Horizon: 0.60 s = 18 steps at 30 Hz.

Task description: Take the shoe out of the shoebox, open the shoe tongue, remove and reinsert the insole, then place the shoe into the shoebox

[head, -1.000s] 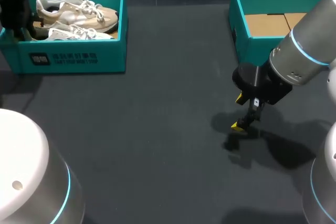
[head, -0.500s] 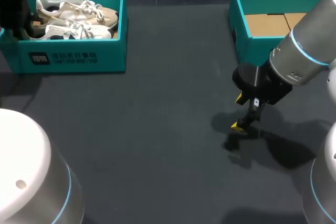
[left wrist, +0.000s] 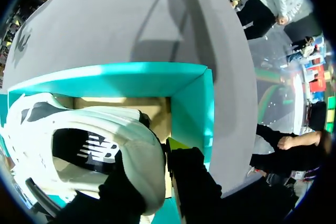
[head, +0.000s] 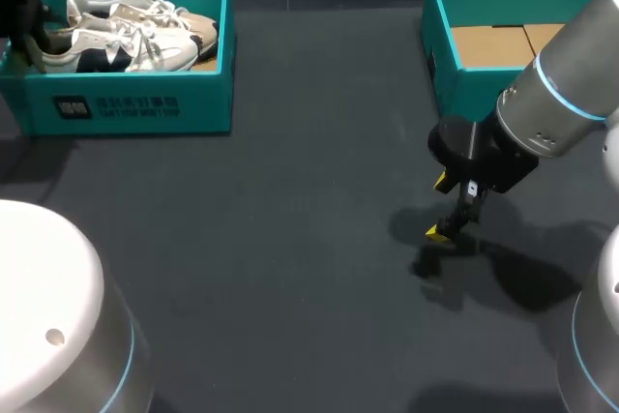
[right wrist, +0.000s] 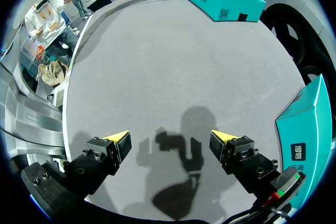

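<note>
A teal shoebox [head: 145, 103] at the far left holds two shoes. The front one, a white shoe [head: 116, 45] with dark panels, is raised at its heel end above the box's wall. My left gripper [head: 21, 26] is at that heel. In the left wrist view my left gripper [left wrist: 160, 156] is shut on the white shoe [left wrist: 84, 145] at its heel collar, one finger inside and one outside. A beige and white shoe [head: 169, 14] lies behind it. My right gripper [head: 447, 208] hangs open over the bare table, nothing between its fingers [right wrist: 118, 141].
A second teal box [head: 440, 65] with a cardboard floor stands at the far right, just behind my right gripper. The dark table top [head: 290, 239] stretches between the two boxes. The left shoebox [right wrist: 220, 1] shows far ahead in the right wrist view.
The left gripper has pulled the front white shoe up and toward the box's left end, heel first. The right arm has not moved.
</note>
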Available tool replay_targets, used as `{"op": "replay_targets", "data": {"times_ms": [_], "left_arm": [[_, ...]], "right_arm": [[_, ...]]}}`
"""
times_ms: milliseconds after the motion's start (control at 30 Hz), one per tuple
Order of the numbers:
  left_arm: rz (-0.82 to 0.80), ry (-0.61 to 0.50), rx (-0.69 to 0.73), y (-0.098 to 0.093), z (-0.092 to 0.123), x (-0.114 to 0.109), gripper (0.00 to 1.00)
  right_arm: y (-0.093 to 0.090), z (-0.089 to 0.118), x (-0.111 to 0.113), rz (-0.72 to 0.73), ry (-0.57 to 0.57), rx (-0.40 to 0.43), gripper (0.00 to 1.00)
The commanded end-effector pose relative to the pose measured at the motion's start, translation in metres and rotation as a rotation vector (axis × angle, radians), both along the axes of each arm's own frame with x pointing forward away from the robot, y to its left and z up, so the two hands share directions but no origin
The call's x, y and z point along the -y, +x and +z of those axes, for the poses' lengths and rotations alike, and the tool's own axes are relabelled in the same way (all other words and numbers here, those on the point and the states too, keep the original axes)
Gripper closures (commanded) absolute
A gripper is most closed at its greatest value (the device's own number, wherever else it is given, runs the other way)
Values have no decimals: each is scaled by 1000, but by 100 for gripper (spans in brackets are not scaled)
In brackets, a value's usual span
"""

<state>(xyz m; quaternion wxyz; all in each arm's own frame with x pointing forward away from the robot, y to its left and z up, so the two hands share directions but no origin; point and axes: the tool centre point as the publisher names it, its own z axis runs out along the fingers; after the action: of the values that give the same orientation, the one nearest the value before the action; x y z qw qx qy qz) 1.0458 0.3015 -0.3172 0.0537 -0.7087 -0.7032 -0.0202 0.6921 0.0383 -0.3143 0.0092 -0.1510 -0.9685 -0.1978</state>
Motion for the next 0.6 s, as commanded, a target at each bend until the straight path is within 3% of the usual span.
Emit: {"op": "replay_targets", "data": {"times_ms": [33,600], "left_arm": [[-6,2,0,1,16,1,100],[-57,32,19,18,86,0,100]], "right_arm": [[-2,-1,0,-1,-1,3,0],[-2,-1,0,-1,-1,3,0]]}}
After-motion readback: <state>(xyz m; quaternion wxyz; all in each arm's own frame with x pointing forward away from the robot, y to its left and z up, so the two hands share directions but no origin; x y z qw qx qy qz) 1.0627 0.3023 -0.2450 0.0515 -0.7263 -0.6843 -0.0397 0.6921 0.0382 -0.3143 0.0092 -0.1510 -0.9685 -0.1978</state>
